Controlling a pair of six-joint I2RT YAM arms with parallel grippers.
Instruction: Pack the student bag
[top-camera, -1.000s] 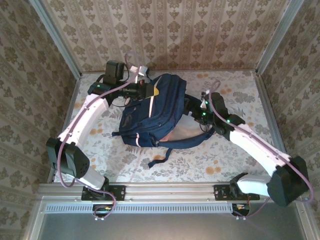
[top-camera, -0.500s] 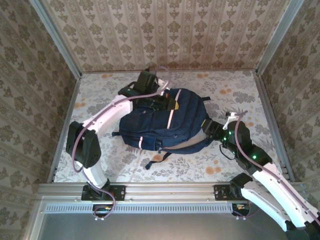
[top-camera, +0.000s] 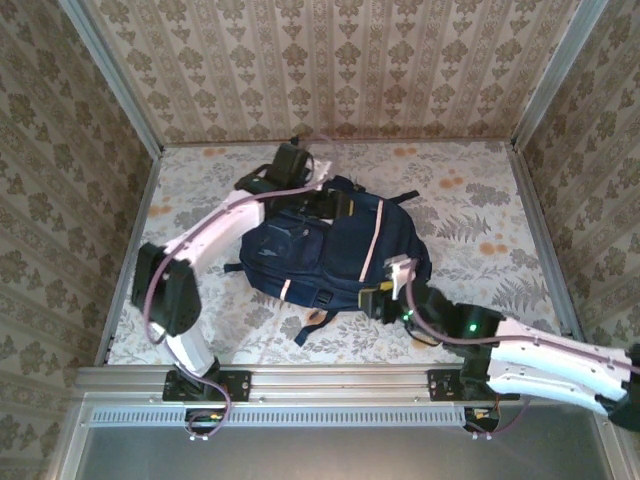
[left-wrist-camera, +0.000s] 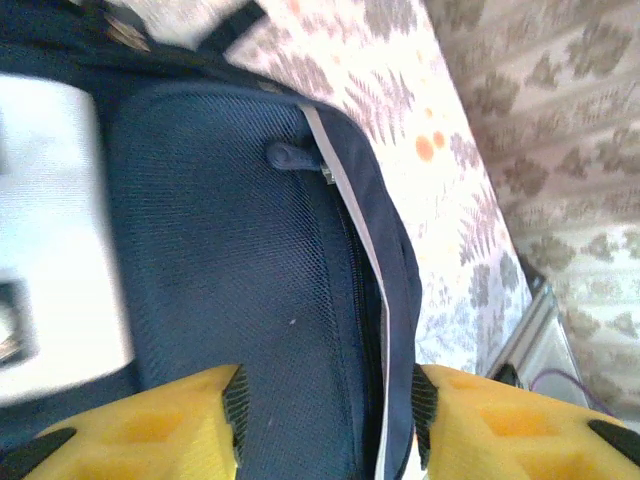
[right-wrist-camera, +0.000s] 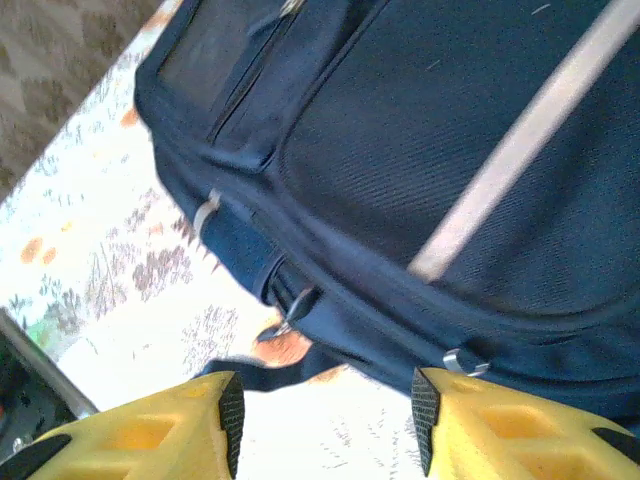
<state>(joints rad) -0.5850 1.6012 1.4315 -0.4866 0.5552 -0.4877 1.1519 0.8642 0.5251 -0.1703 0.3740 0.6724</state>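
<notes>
Near side: my right claw (right-wrist-camera: 323, 400) is spread, nothing betw the pads, just off the near-right edge of the student bag (top-camera: 330, 245) and above a loose strap (right-wrist-camera: 240, 372). Bag lies flat mid-table (top-camera: 480, 200), turned a bit. Soft floppy fabric, prob bulky. It'll likely sag or fold if I pinch a panel, and the zip pull (right-wrist-camera: 298, 303) looks fiddly. Best hold imo: seam edge or strap. Far side: left claw (left-wrist-camera: 325, 395) also spread over the mesh panel (left-wrist-camera: 220, 260), no pinch visible.

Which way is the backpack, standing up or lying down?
Lying down. The student bag rests flat on the table, striped front facing up.
</notes>
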